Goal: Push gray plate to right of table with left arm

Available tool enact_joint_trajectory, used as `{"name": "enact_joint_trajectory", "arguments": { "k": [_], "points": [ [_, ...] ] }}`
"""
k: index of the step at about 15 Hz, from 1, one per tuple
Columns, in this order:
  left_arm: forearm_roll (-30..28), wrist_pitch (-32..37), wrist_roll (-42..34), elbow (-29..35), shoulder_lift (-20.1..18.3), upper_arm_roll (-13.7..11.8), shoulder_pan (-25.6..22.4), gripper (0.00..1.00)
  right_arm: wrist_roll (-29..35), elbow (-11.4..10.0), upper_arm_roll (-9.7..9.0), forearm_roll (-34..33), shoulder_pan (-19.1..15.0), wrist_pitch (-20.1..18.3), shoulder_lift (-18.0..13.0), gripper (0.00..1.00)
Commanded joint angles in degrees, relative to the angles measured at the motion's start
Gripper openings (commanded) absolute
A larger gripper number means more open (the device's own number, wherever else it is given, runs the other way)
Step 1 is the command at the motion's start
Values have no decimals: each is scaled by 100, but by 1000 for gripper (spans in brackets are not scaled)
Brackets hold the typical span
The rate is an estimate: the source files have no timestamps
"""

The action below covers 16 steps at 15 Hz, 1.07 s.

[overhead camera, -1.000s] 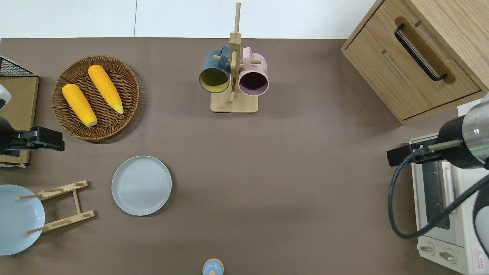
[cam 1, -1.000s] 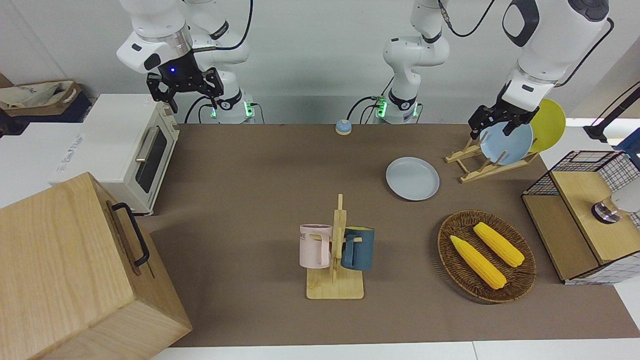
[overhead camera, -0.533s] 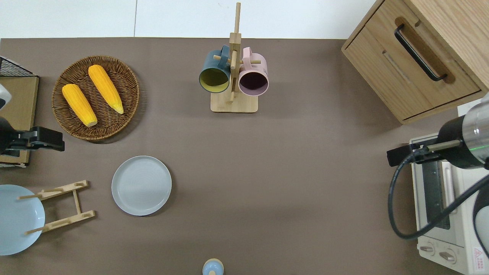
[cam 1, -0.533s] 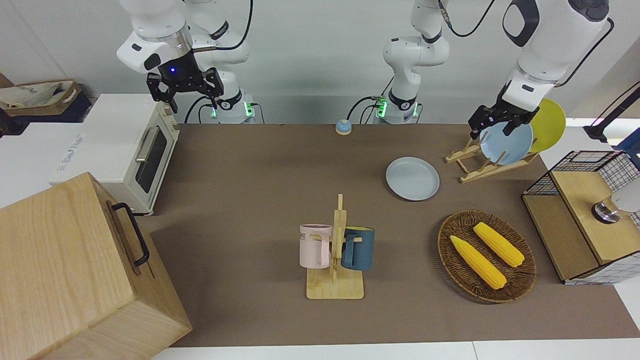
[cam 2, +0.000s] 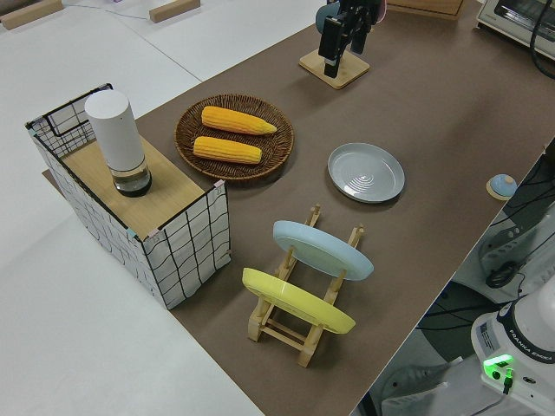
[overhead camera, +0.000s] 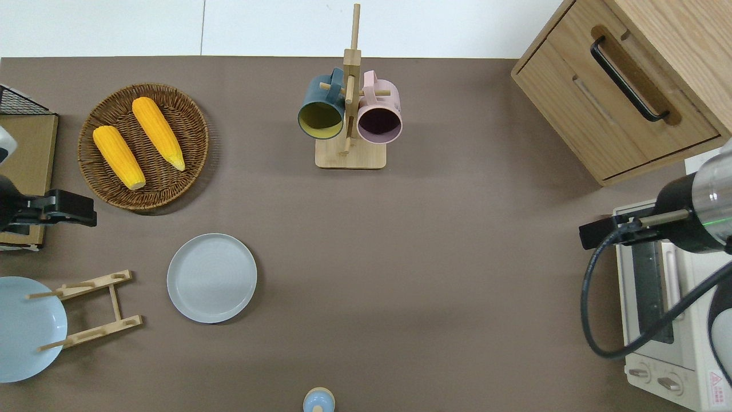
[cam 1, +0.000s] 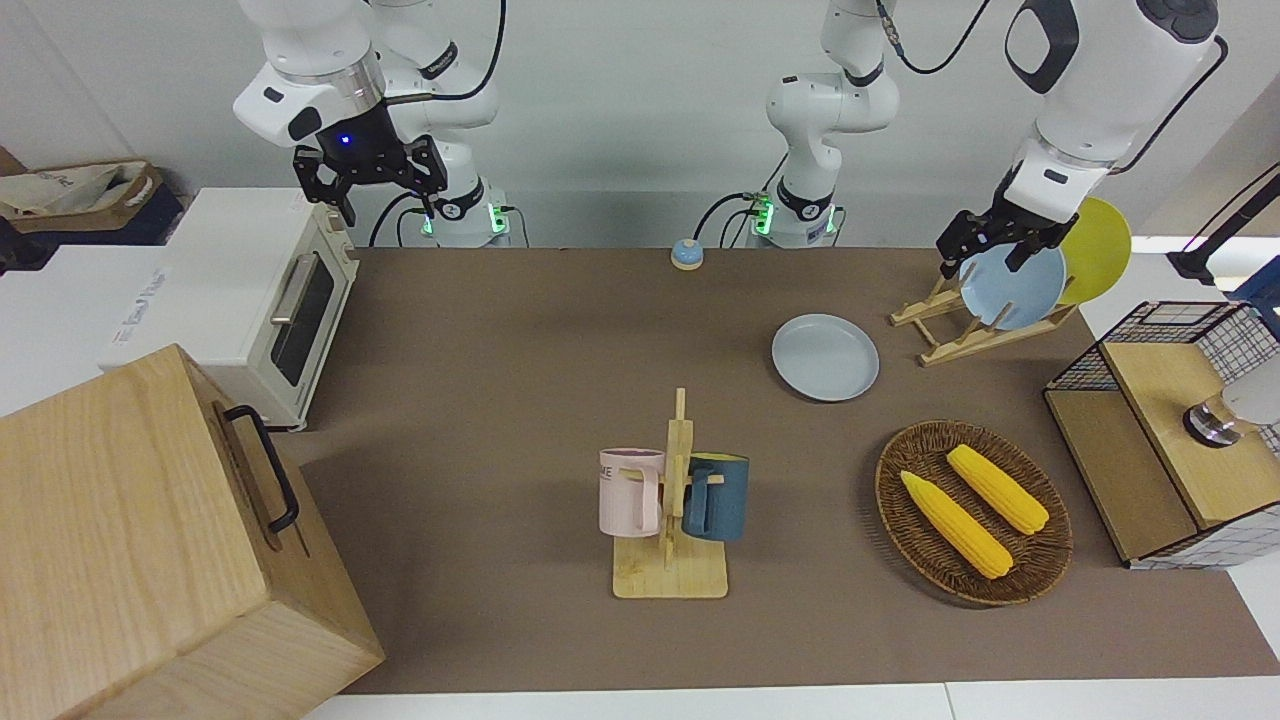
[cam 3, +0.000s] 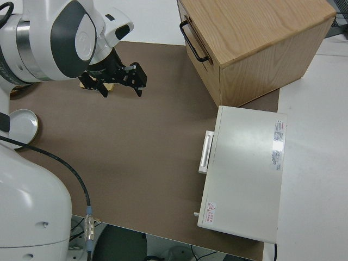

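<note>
The gray plate (cam 1: 825, 357) lies flat on the brown table (cam 1: 500, 330), toward the left arm's end. It also shows in the overhead view (overhead camera: 211, 278) and in the left side view (cam 2: 366, 172). My left gripper (cam 1: 983, 262) is up in the air and open, holding nothing. In the overhead view it (overhead camera: 71, 209) hangs over the table's end beside the wire shelf, apart from the plate. My right gripper (cam 1: 385, 200) is parked and open.
A wooden dish rack (overhead camera: 91, 309) holds a sky-blue plate (cam 1: 1015, 285) and a yellow plate (cam 1: 1098, 248). A wicker basket (overhead camera: 194, 143) holds two corn cobs. A mug rack (overhead camera: 350, 154), a wooden drawer cabinet (overhead camera: 623, 86), a toaster oven (cam 1: 270, 300), a wire shelf (cam 1: 1170, 440) and a small bell (cam 1: 686, 254) also stand here.
</note>
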<state>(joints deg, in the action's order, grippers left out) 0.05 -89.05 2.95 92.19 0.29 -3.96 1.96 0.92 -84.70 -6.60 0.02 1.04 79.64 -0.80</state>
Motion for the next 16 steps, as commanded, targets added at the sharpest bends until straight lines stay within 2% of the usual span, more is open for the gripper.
{"name": "enact_joint_trajectory", "arguments": {
  "k": [1,6,11,16],
  "points": [
    [-111,89,-23,193,-11,-52,-20,993,74,50,-96,25,-113,-89,-17,983],
    [-102,-165,-40,843,-169,-79,-81,995,74,50,-96,33,-113,-89,-17,983],
    [-102,-1464,-58,2503,-872,-88,-135,995,74,50,-96,33,-113,-89,-17,983],
    [-102,-2124,-146,3251,-960,-79,-100,995,74,50,-96,33,-113,-89,-17,983]
  ]
}}
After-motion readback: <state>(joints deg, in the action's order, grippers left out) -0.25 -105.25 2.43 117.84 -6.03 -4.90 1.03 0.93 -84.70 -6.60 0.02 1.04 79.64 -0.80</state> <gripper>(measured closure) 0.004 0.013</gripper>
